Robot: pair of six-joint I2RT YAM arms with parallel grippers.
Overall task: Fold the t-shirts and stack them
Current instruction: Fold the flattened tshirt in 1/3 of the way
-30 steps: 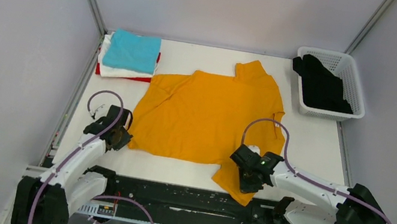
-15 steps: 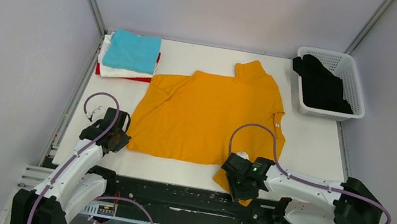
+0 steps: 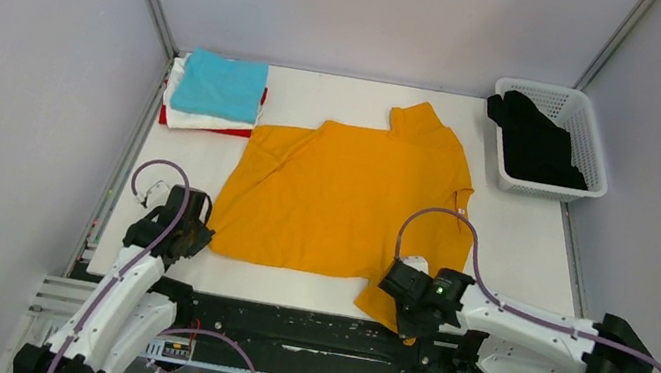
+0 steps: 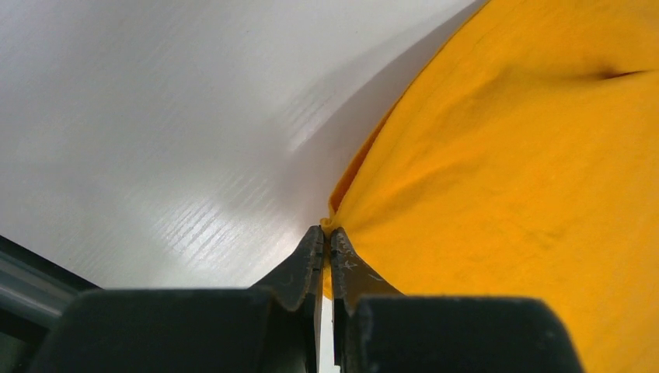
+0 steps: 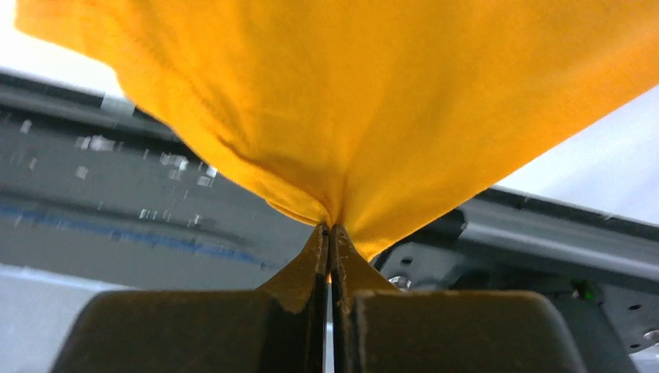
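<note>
the right gripper (image 3: 410,304) has slid a little closer to the near edge of the table (image 3: 520,241) than it was a second ago. it now has a fresh bite on the orange t-shirt (image 3: 345,199). its jaws are shut tight on a pinch of cloth at the near right flap. that flap hangs over the near edge, above the dark rail (image 3: 303,329).

the left gripper (image 3: 193,234) has pulled back a bit toward the near left, and the shirt's near left corner has come along with it. its jaws are shut too, with just the tip of that corner between them.

so both near ends of the shirt are held now. i think it is ready to be pulled flat or lifted for a first fold. it is not folded yet. it lies spread out in the middle of the table.

both arms sit low. the left arm reaches up from the near left. the right arm bends in from the near right, with its wrist pointing toward the middle.

the folded pile (image 3: 218,92) sits at the far left, turquoise on top, touching the shirt's far left edge. the white basket (image 3: 598,155) stands at the far right.
</note>
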